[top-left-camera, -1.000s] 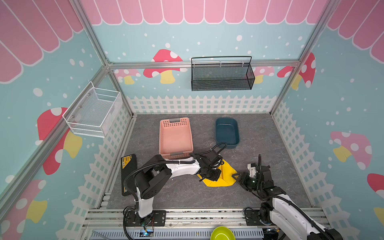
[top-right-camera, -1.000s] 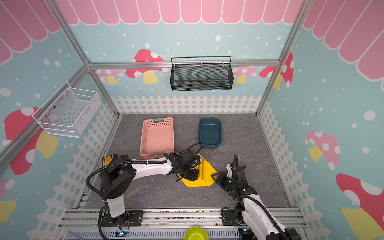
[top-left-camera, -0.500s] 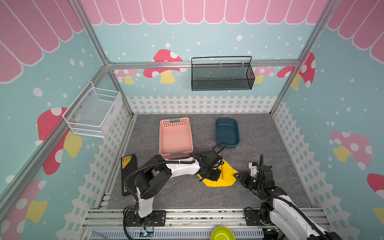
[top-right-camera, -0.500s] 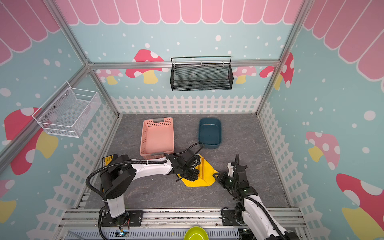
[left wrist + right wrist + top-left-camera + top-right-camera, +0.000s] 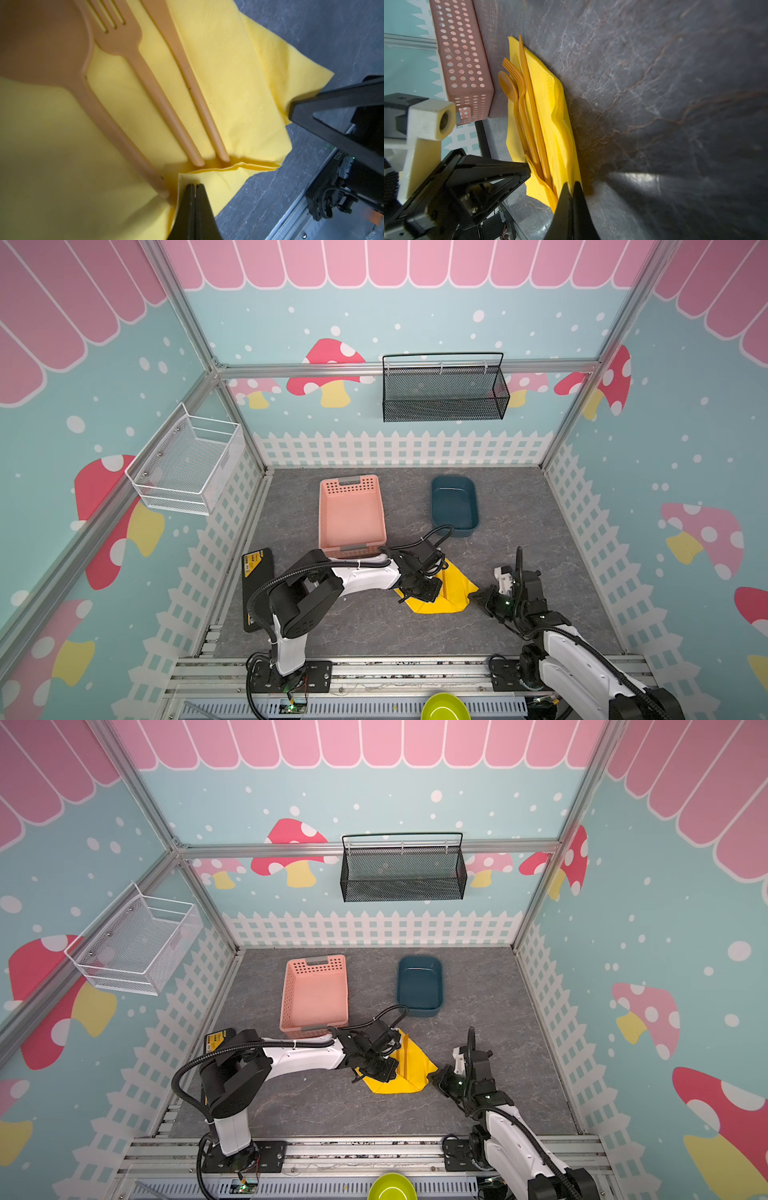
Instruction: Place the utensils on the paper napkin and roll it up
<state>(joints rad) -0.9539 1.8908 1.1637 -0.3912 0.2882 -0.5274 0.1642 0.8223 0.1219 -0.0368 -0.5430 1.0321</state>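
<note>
utensils point(image 5: 155, 97) lie side by side on the paper napkin point(image 5: 451, 593) on the counter point(image 5: 374, 630), long axes along its fold. left end effector point(image 5: 195, 188) is clenched on the flap at the handle tips. right end effector point(image 5: 572, 187) is clenched, apparently pinching the knife-side edge.

Pink slotted basket point(image 5: 351, 514), teal tub point(image 5: 454, 506), black mesh rack point(image 5: 442, 391), white wire basket point(image 5: 187, 466)

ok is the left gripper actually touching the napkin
Touching. The left wrist view shows the left gripper, shut, pinching a raised fold of the paper napkin beside the end of the spoon handle.
</note>
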